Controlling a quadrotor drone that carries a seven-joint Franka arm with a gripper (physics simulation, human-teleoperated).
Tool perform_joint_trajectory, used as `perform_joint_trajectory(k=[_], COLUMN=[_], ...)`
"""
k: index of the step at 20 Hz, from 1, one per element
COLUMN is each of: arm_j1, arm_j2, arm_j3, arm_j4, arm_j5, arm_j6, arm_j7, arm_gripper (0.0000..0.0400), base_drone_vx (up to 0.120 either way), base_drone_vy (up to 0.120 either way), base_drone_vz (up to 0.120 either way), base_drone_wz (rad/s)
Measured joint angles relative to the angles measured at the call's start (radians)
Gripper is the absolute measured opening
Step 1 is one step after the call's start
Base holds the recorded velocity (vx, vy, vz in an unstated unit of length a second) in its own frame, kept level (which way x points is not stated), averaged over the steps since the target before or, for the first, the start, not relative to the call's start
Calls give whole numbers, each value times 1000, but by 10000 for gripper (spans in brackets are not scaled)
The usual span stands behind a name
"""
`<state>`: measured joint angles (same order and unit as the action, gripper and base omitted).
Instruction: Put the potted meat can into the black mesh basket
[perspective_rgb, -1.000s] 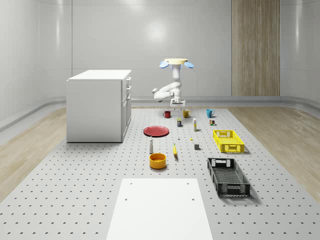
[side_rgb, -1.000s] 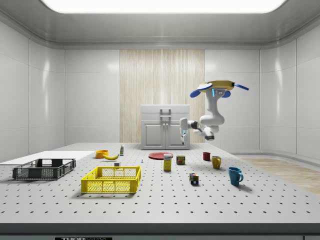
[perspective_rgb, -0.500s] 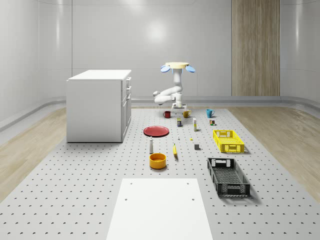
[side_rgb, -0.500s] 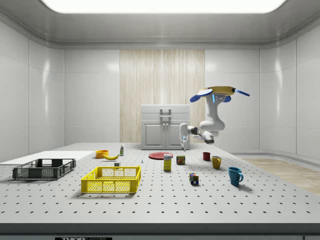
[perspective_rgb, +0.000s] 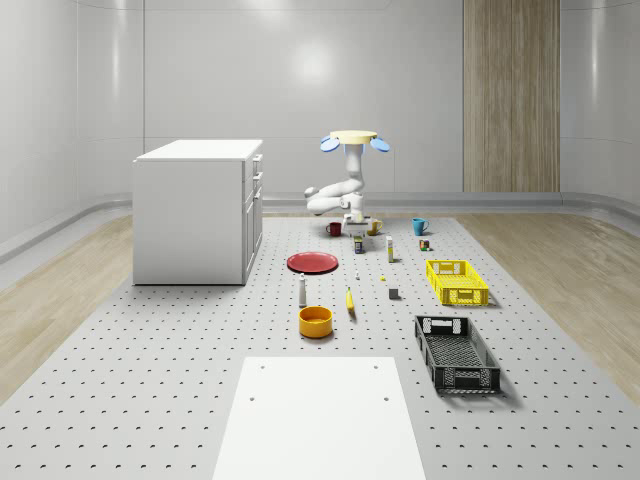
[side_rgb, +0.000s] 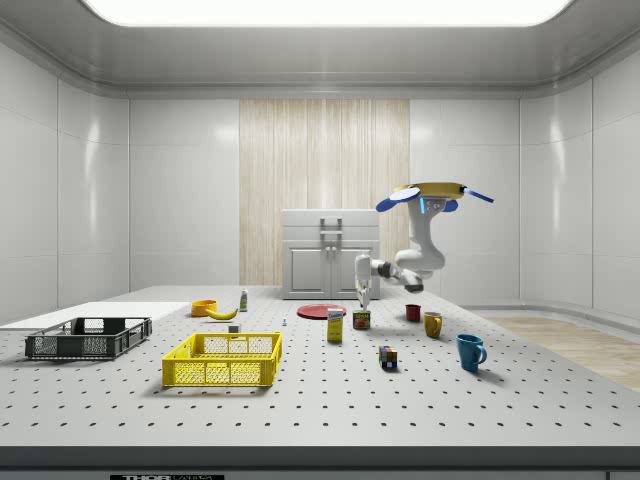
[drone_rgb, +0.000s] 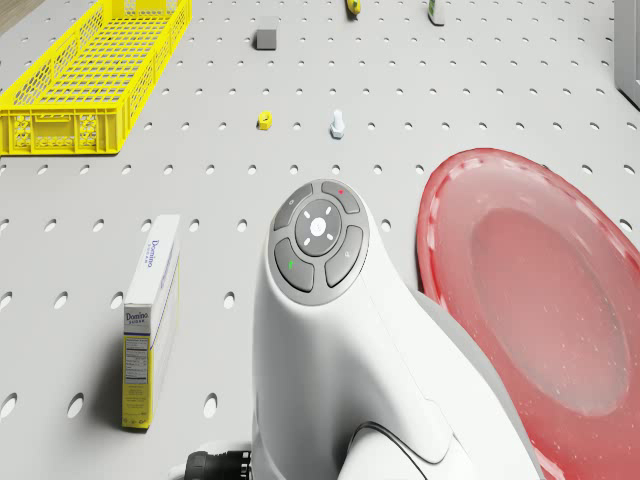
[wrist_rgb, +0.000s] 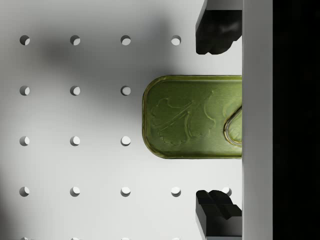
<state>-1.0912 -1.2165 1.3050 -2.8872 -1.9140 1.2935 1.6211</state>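
Over the last second the blue-rotored quadrotor drone (side_rgb: 432, 190) has sunk lower above the far end of the grey perforated table (perspective_rgb: 150, 380) and brought its white arm down with it, so the two-finger gripper (side_rgb: 364, 300), which hung well above the objects a moment ago, now sits just over the small green-topped potted meat can (side_rgb: 361, 320). The drone hovers over the far cluster of mugs, beside the white cabinet (perspective_rgb: 197, 210). From the wrist, the dark fingertips (wrist_rgb: 218, 31) stand wide apart on either side of the can's embossed green lid (wrist_rgb: 192, 116), neither touching it; the claw is wide and holds nothing. The can stands upright on the table near the flat red plate (drone_rgb: 530, 290), with the tall yellow-and-white sugar box (drone_rgb: 152, 318) close by. Nearer the viewer lies the yellow plastic crate (perspective_rgb: 456, 282), and beyond that, well apart from the can at the near end, the long black mesh basket (perspective_rgb: 455, 353), still without the can. The descent looks like the approach to a grasp: lining up appears done, and what seems left is a short final drop, the close, then a long carry across the table to the basket.
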Motion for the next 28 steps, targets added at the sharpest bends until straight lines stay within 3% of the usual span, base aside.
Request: perform_joint_trajectory(k=[6,9,11,20,23,28], arm_j1=[-8,-12,-14,-30,-41,-53], arm_j2=[-26,-39,-46,-72,-77,-92], arm_j3=[7,11,13,58,102,145], arm_j4=[2,3,3,1,-1,-2], arm_j5=[13,19,22,70,112,157], arm_j6=[24,36,42,53,46,50], arm_j7=[8,11,-2,28,38,49], arm_gripper=[400,334,316,292,292,292], base_drone_vx=[47,0,0,0,0,40], base_drone_vy=[0,0,0,0,0,112], base_drone_vz=[-73,0,0,0,120,120], base_drone_wz=[0,0,0,0,0,0])
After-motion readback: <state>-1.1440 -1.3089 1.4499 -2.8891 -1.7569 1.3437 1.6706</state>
